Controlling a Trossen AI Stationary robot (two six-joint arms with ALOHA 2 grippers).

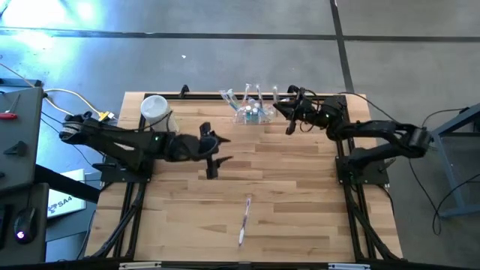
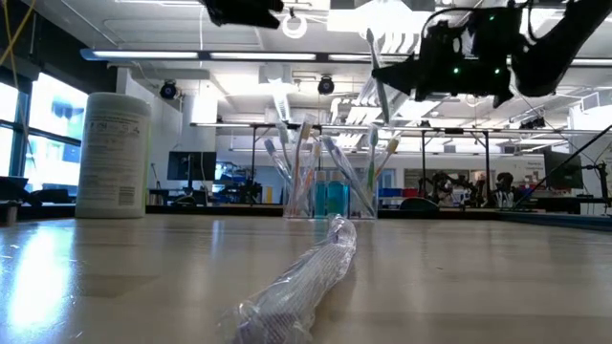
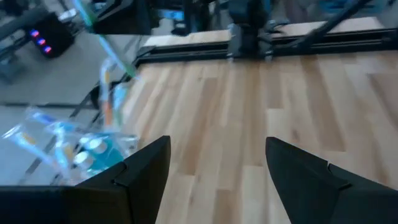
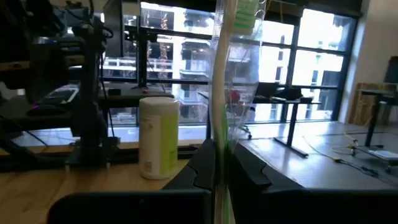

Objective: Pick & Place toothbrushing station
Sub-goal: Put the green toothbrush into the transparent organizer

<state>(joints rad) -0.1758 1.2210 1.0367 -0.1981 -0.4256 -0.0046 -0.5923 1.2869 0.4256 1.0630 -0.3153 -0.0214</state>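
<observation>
Right gripper (image 1: 291, 112): fingers clenching a wrapped toothbrush (image 4: 225, 81), hanging just beside the toothbrushing station (image 1: 252, 111).
Station: standing at the desk's (image 1: 300, 195) far edge.
Advice: lowering upright into a free slot.
Left gripper (image 1: 214, 152): fingers released, waiting mid-desk.

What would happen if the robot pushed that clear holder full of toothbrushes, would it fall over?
Probably it could tip. The clear holder looks small and thin-walled, so likely light, and the toothbrushes lean outward well above its rim, making it top-heavy. On the smooth wooden table, a low, gentle push might just slide it instead.
</observation>
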